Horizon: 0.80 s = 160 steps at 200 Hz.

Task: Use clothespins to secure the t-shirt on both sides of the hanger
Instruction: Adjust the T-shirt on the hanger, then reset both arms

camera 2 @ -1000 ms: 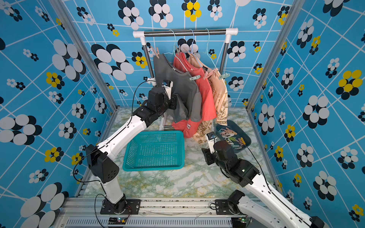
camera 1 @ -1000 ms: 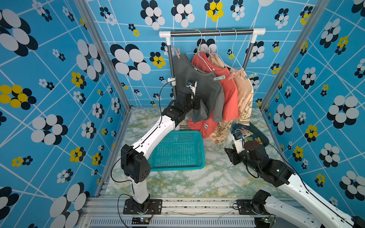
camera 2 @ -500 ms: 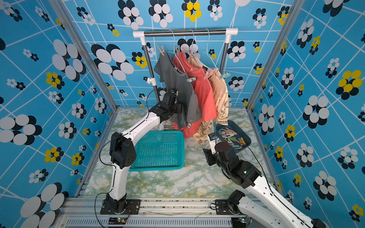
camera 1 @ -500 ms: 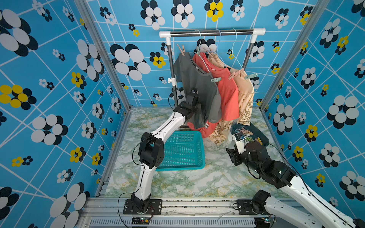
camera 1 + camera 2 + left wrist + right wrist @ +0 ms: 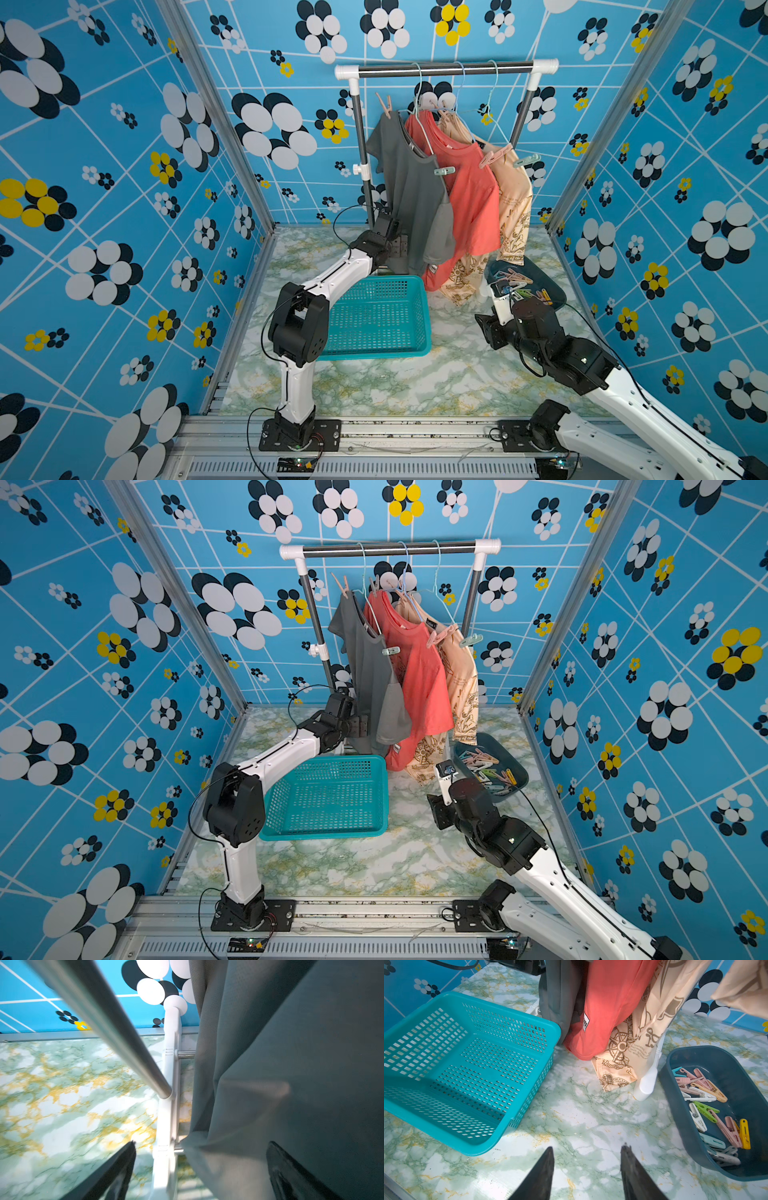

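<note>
A grey t-shirt (image 5: 415,195) (image 5: 370,675) hangs on a pale hanger (image 5: 420,89) at the left end of the rack. A beige clothespin (image 5: 386,107) (image 5: 341,586) stands on its far shoulder and a mint clothespin (image 5: 444,171) (image 5: 390,651) on its near shoulder. My left gripper (image 5: 399,245) (image 5: 201,1145) is open low by the shirt's hem, with loose grey cloth (image 5: 270,1064) hanging between its fingers. My right gripper (image 5: 492,332) (image 5: 587,1147) is open over bare table. Several loose clothespins (image 5: 708,1088) lie in a dark blue tray (image 5: 695,1057) (image 5: 552,286).
A teal basket (image 5: 374,320) (image 5: 467,1064) stands between the arms. A red shirt (image 5: 469,187) and a beige printed shirt (image 5: 515,208) hang beside the grey one, both pinned. The rack's steel post (image 5: 116,1028) and white foot (image 5: 168,1105) are close to my left gripper.
My left arm has come down from the grey shirt's chest height to its hem, and its gripper has gone from shut to open. The shirt has swung back. The right arm barely moved.
</note>
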Tool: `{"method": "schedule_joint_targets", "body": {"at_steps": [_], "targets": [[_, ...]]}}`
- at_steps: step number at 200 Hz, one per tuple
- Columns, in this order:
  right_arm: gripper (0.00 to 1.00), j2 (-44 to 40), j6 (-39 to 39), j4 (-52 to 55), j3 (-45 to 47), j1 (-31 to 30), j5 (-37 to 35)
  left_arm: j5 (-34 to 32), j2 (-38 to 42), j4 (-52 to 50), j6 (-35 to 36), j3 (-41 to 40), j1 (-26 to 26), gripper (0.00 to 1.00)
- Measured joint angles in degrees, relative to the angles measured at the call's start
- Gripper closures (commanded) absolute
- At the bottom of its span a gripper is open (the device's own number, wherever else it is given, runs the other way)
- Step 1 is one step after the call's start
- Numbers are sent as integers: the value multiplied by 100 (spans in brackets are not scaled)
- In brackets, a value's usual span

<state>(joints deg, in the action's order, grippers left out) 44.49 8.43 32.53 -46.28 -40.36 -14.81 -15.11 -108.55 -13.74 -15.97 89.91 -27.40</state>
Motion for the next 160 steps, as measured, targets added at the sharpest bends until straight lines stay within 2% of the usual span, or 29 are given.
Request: {"method": "schedule_joint_targets", "body": {"at_steps": [95, 137, 140, 141, 143, 145, 160], "targets": [[43, 20, 103, 68, -173, 17, -505, -96, 3930, 1987, 319, -3611, 48, 1], [26, 42, 129, -2, -201, 55, -999, -299, 5372, 2734, 402, -4946, 514, 1], [21, 48, 133, -17, -201, 59, -1047, -310, 5451, 2758, 402, -5010, 551, 1], [18, 50, 127, -22, -201, 59, -1058, -319, 5482, 2769, 400, -5038, 570, 1], [6, 57, 122, -24, -201, 68, -1088, -330, 5528, 2785, 400, -5080, 592, 1], [2, 66, 157, -39, -205, 74, -1128, -343, 5582, 2800, 398, -5125, 616, 1], [1, 155, 81, -94, -225, 125, -1355, -411, 5871, 2918, 376, -5399, 758, 1]]}}
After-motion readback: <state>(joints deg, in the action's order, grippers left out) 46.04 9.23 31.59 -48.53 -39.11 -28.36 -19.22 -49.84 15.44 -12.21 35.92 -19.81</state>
